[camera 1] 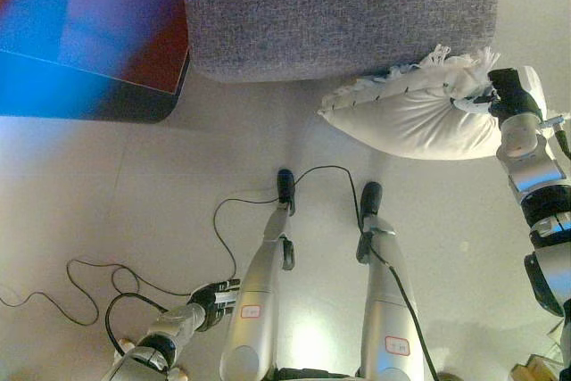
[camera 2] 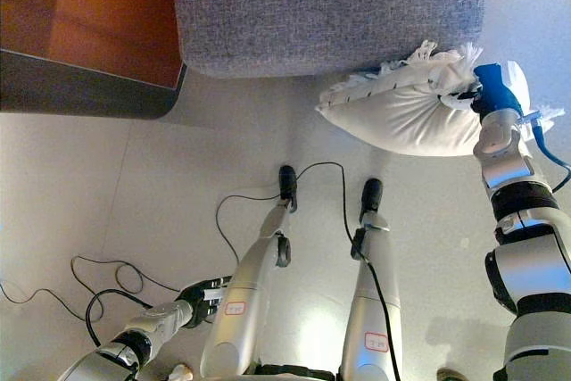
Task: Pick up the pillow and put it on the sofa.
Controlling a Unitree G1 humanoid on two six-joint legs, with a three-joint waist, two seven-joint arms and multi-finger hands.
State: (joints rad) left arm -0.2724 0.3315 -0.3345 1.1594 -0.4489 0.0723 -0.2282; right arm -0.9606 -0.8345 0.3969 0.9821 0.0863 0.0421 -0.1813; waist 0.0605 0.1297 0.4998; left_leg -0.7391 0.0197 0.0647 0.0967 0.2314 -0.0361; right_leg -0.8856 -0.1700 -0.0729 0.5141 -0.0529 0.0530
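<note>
So, from the left eye view, I judge the pick-up mostly done and the placing not yet. My right hand [camera 1: 507, 88] is clenched on the right-hand end of the white fringed fabric pillow [camera 1: 415, 113], its dark fingers bunching the cloth at that corner. The pillow hangs tilted in front of the grey woven-fabric sofa [camera 1: 343, 11], its fringed upper edge just touching or overlapping the sofa's lower front edge; I cannot tell whether its left tip is clear of the pale tiled floor [camera 1: 134, 185] or only close above it. It is not on the seat. My left hand [camera 1: 214, 296] sits low at the lower left, well apart from the pillow, grasping nothing, with its fingers spread open. A dark-framed reddish panel [camera 1: 107, 51] lies on the floor to the left of the sofa.

Next, the right eye view tells the same story. The right hand [camera 2: 491, 95] grips the pillow [camera 2: 401, 113] by its end, and most of the cushion's bulk trails to the left beneath the sofa [camera 2: 330, 6] front. The left hand [camera 2: 203, 296] is idle by the floor.

What is left, as I judge it: lift the pillow above the seat edge, carry it forward over the sofa, and let go.
</note>
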